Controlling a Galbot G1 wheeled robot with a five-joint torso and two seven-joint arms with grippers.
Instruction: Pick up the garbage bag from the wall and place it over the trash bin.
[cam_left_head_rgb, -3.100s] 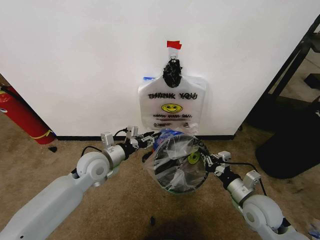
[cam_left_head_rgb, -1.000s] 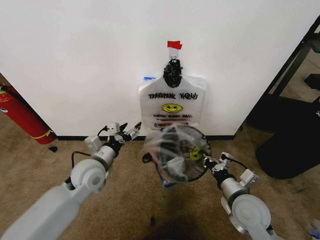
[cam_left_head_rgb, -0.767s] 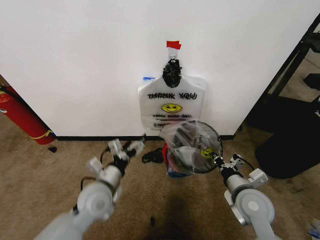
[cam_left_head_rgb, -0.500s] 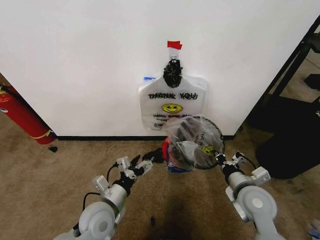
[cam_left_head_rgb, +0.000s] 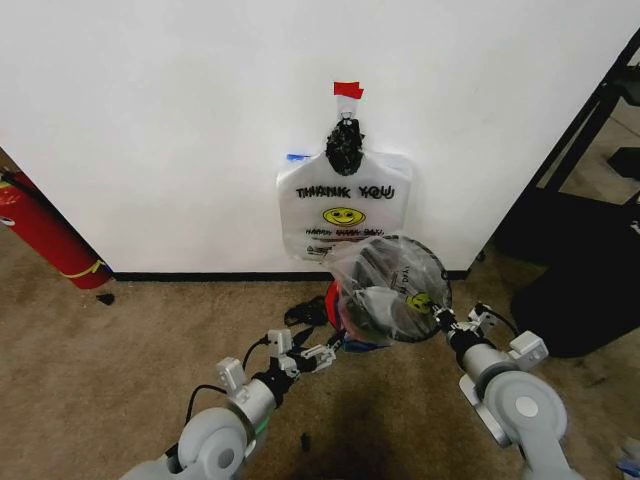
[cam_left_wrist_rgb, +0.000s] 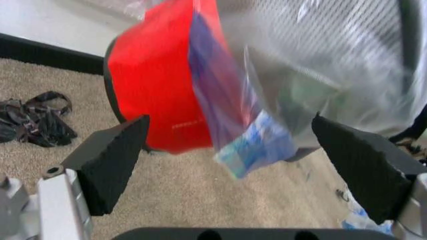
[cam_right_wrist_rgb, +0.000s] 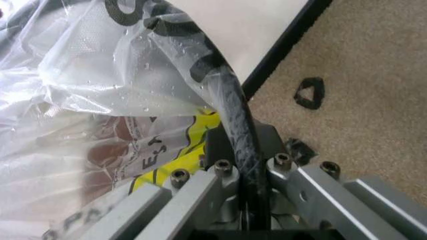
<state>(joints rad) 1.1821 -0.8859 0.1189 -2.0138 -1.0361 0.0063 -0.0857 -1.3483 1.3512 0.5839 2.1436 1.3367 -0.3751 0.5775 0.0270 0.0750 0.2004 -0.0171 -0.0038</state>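
The garbage bag (cam_left_head_rgb: 385, 290) is off the wall and draped across the mouth of the trash bin (cam_left_head_rgb: 392, 290), which is tipped toward the camera and lifted at the wall's foot, its red base (cam_left_wrist_rgb: 157, 82) turned toward the baseboard. In the right wrist view the right gripper (cam_right_wrist_rgb: 243, 187) pinches the bin's black rim (cam_right_wrist_rgb: 230, 117) together with a fold of the printed film, fingers clamped tight on both. The left gripper (cam_left_head_rgb: 318, 357) hangs low over the carpet (cam_left_head_rgb: 140, 350) just beside the bin's lower edge, its black pads (cam_left_wrist_rgb: 110, 160) spread wide and grasping nothing; a blue-patched corner of the bag (cam_left_wrist_rgb: 257, 147) dangles between them without touching either.

By the look of it the pick from the wall is done and the covering is well along, though not finished: the film lies over the opening, yet on the left side it appears loose and bunched rather than tucked round the rim. What seems left is to seat that loose edge and set the bin upright on the floor.

A like bag hangs from a taped hook on the wall above. A red fire extinguisher (cam_left_head_rgb: 40, 235) leans at the wall's left end, and a tangle of black strap (cam_left_wrist_rgb: 33, 117) lies on the carpet near the bin.
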